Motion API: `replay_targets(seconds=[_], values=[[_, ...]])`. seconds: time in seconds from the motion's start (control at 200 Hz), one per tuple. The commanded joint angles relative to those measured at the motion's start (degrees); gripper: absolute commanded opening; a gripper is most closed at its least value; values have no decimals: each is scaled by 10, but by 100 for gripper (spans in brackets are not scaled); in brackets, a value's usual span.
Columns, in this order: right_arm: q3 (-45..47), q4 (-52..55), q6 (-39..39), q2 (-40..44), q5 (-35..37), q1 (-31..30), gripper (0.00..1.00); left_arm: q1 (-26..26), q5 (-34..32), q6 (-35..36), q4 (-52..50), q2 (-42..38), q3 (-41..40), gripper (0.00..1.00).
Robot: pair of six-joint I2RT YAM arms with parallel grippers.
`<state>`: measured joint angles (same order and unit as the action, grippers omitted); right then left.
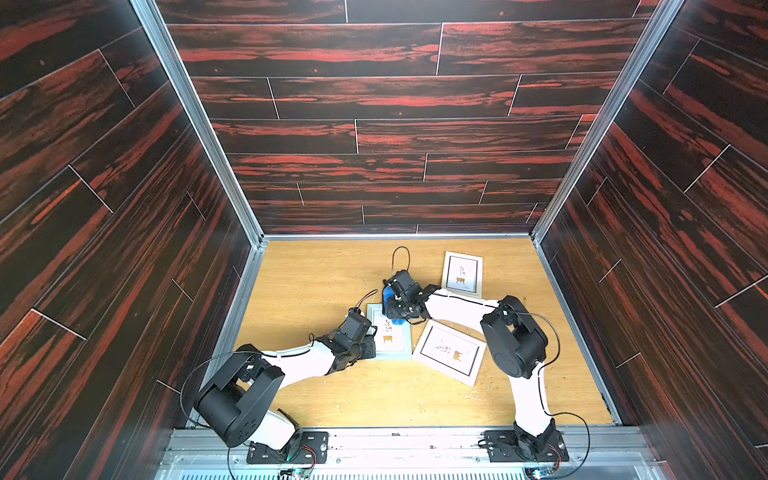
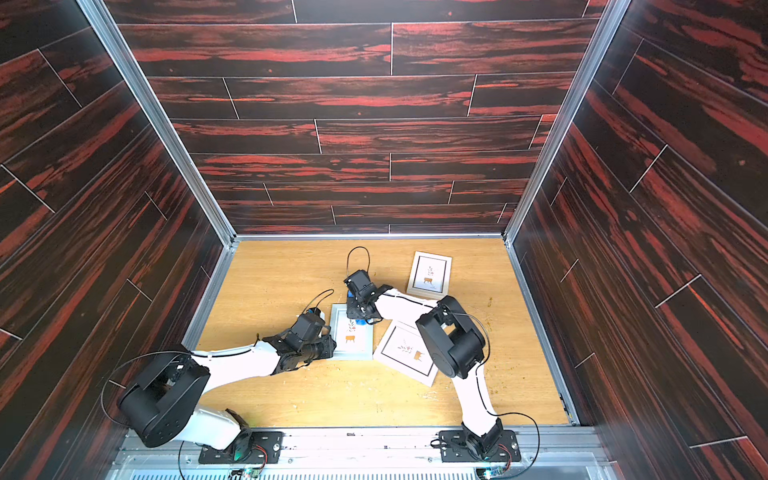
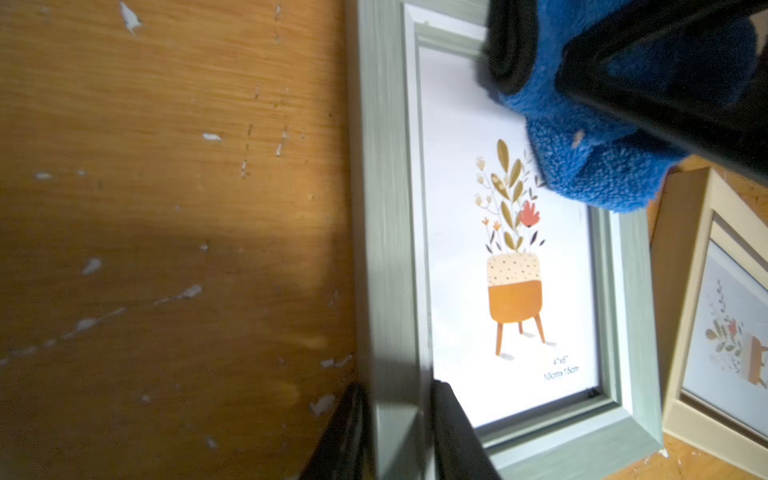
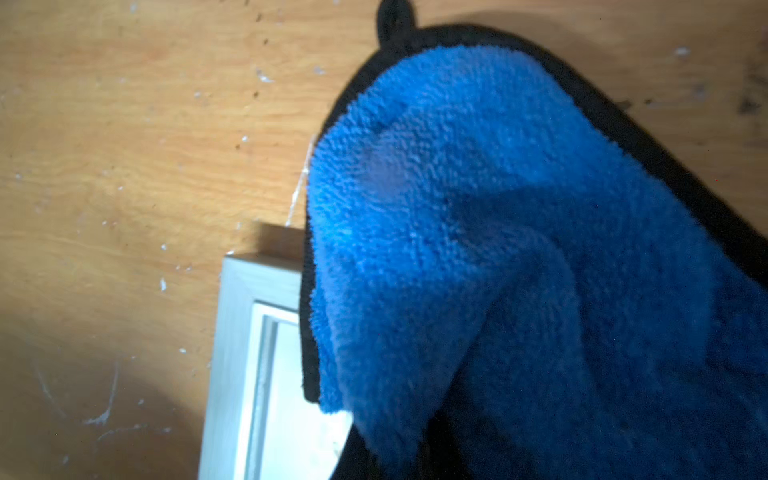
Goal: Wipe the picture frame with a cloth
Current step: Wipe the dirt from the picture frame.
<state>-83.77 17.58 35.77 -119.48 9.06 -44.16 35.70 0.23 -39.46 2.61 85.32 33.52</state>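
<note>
Jaws of the right tool stand pressed together on a bunched fold of the cloth, bright blue and fluffy with black edge trim. Its small black corner loop shows against the bare wood. The cloth hangs from that tool and rests on the far end of the picture frame, covering one far corner and the top of the print, a plant in an orange pot on legs. In both top views only slivers of blue show around the black wrist, one just beyond the frame's far edge and one on the glass.

Opposite, the left tool is clamped on the frame's near left border. One finger sits on the inner side and the other on the outer side against the wood, with the grey-green frame flat on the surface.

A second frame, pale-bordered and turned at an angle, lies just beside the picture frame's right side, partly hidden under the right arm's elbow. A third frame, in light wood, lies farther back and to the right, apart from both. The tan wood-grain surface is flecked with pale scratches, and dark red plank-patterned walls close it in on three sides.
</note>
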Motion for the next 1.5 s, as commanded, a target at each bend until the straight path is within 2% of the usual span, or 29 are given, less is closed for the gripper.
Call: replay_targets(seconds=[0.0,0.165,0.291,0.391,0.501,0.576,0.671,0.767,0.852,0.972,1.152,1.253,1.358,1.493], values=[[-15,-1,7,-27,-27,-31,0,1,-14,-4,-40,11,-15,22],[-63,38,9,-50,-6,-36,0,1,-21,-7,-46,6,-17,22],[-7,41,8,-13,23,1,0,1,-24,-10,-45,4,-19,22],[20,22,-2,3,15,11,0,1,-26,-12,-45,8,-18,22],[-30,15,-1,-29,-4,-25,0,1,-39,-14,-58,16,-9,22],[-92,32,5,-73,-20,-45,0,0,-76,-17,-98,17,4,22],[-137,35,6,-109,-37,-50,0,-5,-106,-24,-117,4,-1,22],[-158,52,-2,-121,-21,-41,0,-15,-110,-31,-115,-10,-17,22],[-134,59,-9,-100,-3,-23,0,-21,-108,-33,-112,-12,-24,22],[-52,44,-29,-32,31,-16,0,-23,-98,-37,-99,1,-21,22],[146,-23,-21,76,-6,-69,0,-27,-102,-26,-106,25,1,22],[201,-19,3,96,-9,-90,0,-30,-107,-29,-93,21,-10,23],[179,-27,-1,87,-2,-64,0,-33,-96,-35,-80,22,-14,24],[62,-26,-24,26,-8,-22,0,-33,-92,-37,-86,25,-6,24]])
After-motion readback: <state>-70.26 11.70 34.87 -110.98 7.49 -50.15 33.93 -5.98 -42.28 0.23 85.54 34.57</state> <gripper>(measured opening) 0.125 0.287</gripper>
